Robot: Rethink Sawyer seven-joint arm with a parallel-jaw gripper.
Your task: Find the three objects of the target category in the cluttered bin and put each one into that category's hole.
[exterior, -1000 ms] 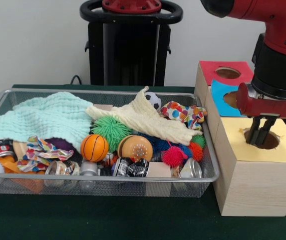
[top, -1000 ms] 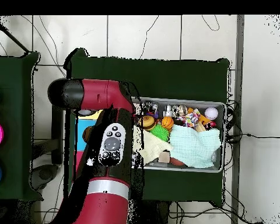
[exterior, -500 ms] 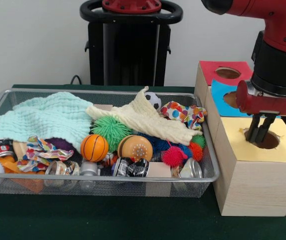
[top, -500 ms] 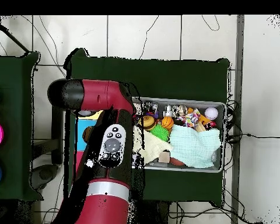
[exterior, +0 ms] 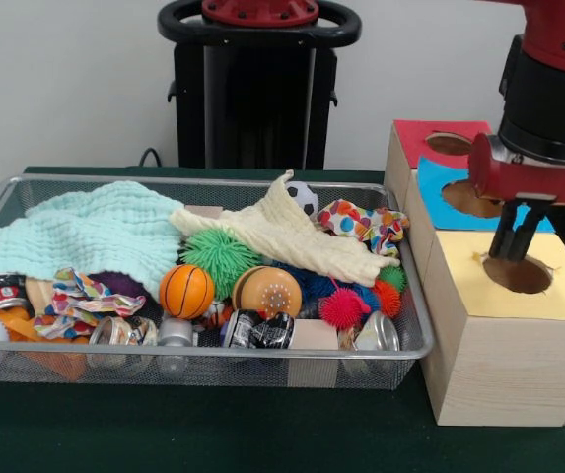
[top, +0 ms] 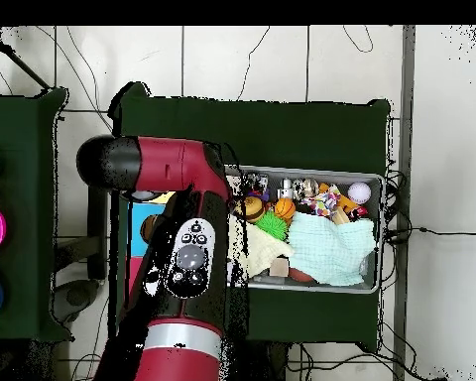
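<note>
A wire mesh bin holds two polka-dot cloths, one of them on the left, while at right the empty gripper, fingers pressed together, has risen just above the yellow box's hole.

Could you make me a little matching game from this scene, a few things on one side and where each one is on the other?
Things:
1. pincer
2. mint green cloth
3. polka dot cloth
4. small basketball

Places:
A. spread over the far left part of the wire bin
B. above the hole in the yellow-topped box
C. in the bin's far right corner, next to the boxes
D. near the bin's front, beside a green spiky ball

Pairs: 1-B, 2-A, 3-C, 4-D
</note>
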